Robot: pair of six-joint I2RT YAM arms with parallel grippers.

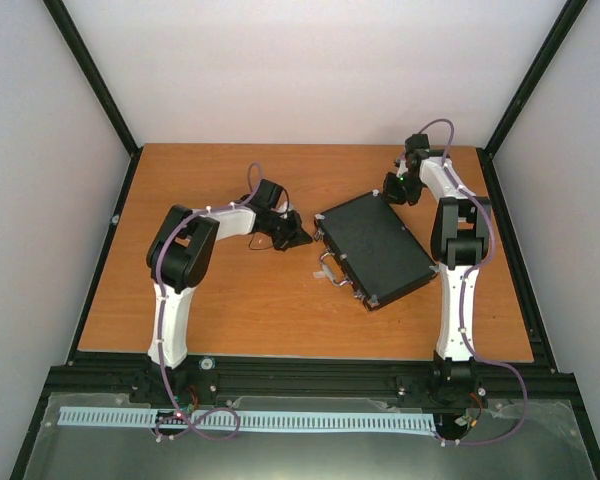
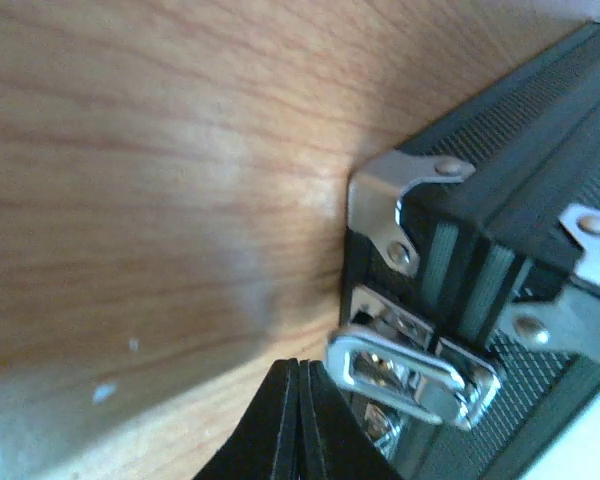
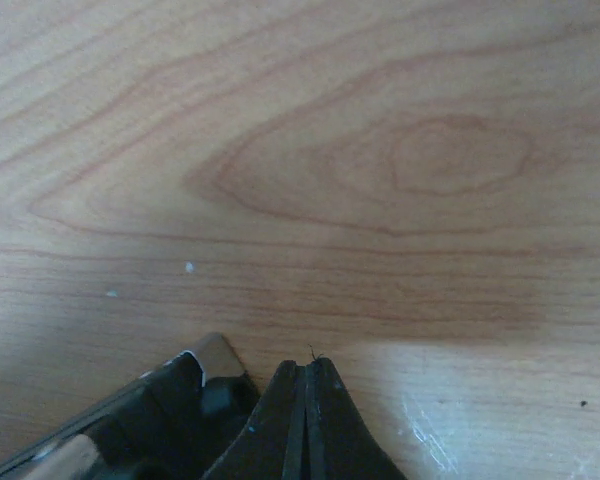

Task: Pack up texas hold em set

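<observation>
The black case (image 1: pixel 374 246) with silver corners lies closed and flat on the wooden table (image 1: pixel 230 300), its handle (image 1: pixel 332 270) facing the left front. My left gripper (image 1: pixel 302 237) is shut and empty, its tip right beside the case's left corner. In the left wrist view the shut fingertips (image 2: pixel 298 372) sit next to a silver latch (image 2: pixel 412 375) and a corner bracket (image 2: pixel 390 205). My right gripper (image 1: pixel 392 188) is shut and empty at the case's far corner (image 3: pixel 212 357); its tip (image 3: pixel 306 368) is just above the table. Chips, dice and disc are out of view.
Black frame rails (image 1: pixel 280 378) run along the table's near edge. White walls enclose the table on three sides.
</observation>
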